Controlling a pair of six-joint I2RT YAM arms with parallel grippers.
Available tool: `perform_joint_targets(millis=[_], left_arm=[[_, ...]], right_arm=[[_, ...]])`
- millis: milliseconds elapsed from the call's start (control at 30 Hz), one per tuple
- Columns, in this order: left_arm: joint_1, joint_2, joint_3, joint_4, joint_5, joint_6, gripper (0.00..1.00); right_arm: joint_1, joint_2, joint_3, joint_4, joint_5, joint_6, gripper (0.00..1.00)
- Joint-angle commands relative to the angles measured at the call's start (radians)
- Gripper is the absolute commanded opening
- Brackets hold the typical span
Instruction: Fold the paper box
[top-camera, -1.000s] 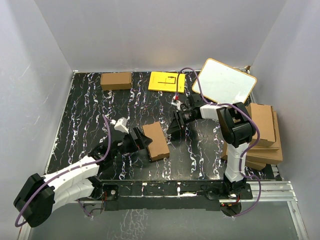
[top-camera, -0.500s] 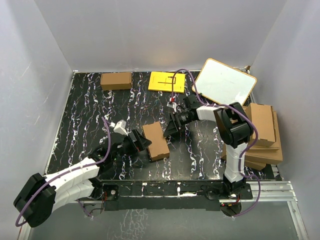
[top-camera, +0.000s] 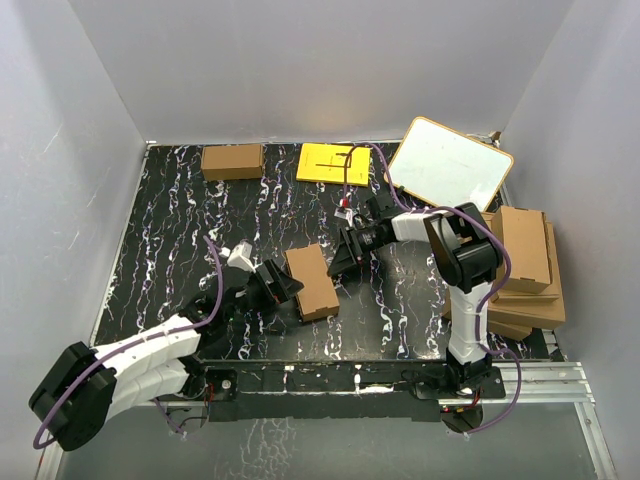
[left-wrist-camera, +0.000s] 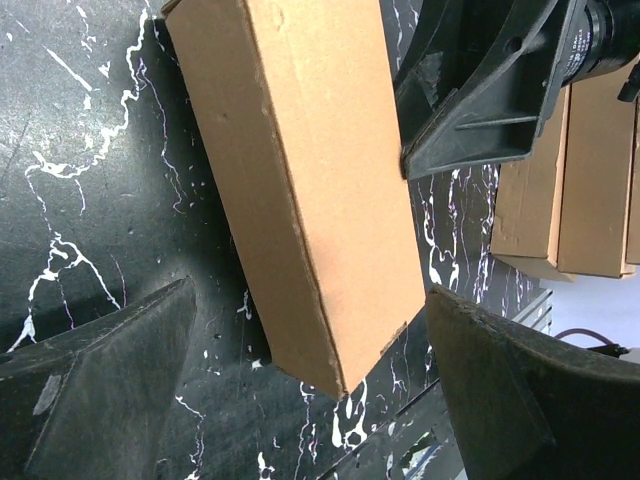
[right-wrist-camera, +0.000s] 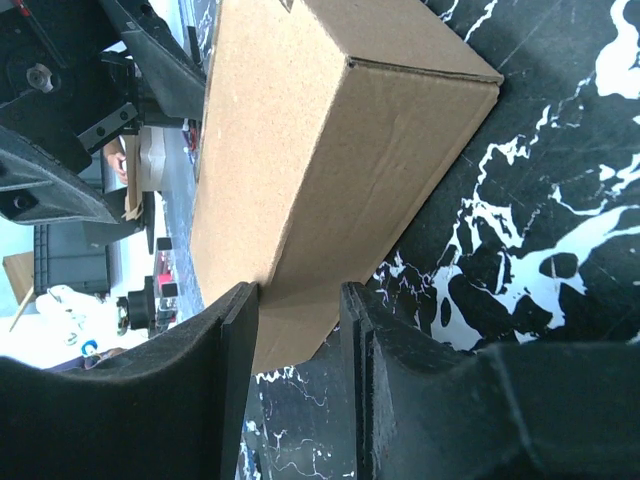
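The paper box (top-camera: 312, 282) is a plain brown carton lying closed and flat on the black marbled table, also seen in the left wrist view (left-wrist-camera: 300, 170) and the right wrist view (right-wrist-camera: 300, 130). My left gripper (top-camera: 288, 286) is at its left long side, open wide, with the box's near corner between the spread fingers (left-wrist-camera: 310, 290) and neither finger touching it. My right gripper (top-camera: 340, 264) is at the box's right long side. Its jaws stand a narrow gap apart (right-wrist-camera: 300, 295), their tips up against the side wall, with nothing clamped between them.
A smaller brown carton (top-camera: 232, 161) sits at the back left, with a yellow sheet (top-camera: 333, 163) beside it. A whiteboard (top-camera: 449, 163) leans at the back right. A pile of larger cardboard sheets (top-camera: 525, 265) lies along the right edge, behind the right arm.
My right gripper has moved left and down, from a little off the box to right against its right side. The left arm and the box have barely moved.
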Motion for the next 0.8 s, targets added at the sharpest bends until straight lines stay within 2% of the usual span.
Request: perform_joint_targets(millis=[0, 167, 333, 533, 600, 700, 767], left_arm=[[0.011, -0.010, -0.020, 0.022, -0.002, -0.028, 0.95], [0.017, 0.022, -0.040, 0.141, 0.026, -0.054, 0.97], [0.017, 0.117, -0.007, 0.273, 0.089, -0.051, 0.97], [0.017, 0.137, 0.020, 0.305, 0.106, -0.042, 0.96], [0.017, 0.135, 0.023, 0.288, 0.086, -0.042, 0.89], [0.017, 0.146, 0.022, 0.300, 0.077, -0.047, 0.72], [0.017, 0.160, 0.031, 0.301, 0.076, -0.045, 0.68]], right_arm=[[-0.035, 0.010, 0.001, 0.015, 0.060, -0.009, 0.40], [-0.056, 0.019, 0.001, -0.008, 0.075, -0.023, 0.39], [-0.065, 0.020, 0.001, -0.014, 0.075, -0.028, 0.39], [-0.071, 0.013, 0.011, -0.040, 0.131, -0.051, 0.39], [-0.071, 0.007, 0.022, -0.065, 0.168, -0.073, 0.39], [-0.073, 0.006, 0.024, -0.069, 0.188, -0.078, 0.38], [-0.072, 0.006, 0.025, -0.071, 0.199, -0.079, 0.38]])
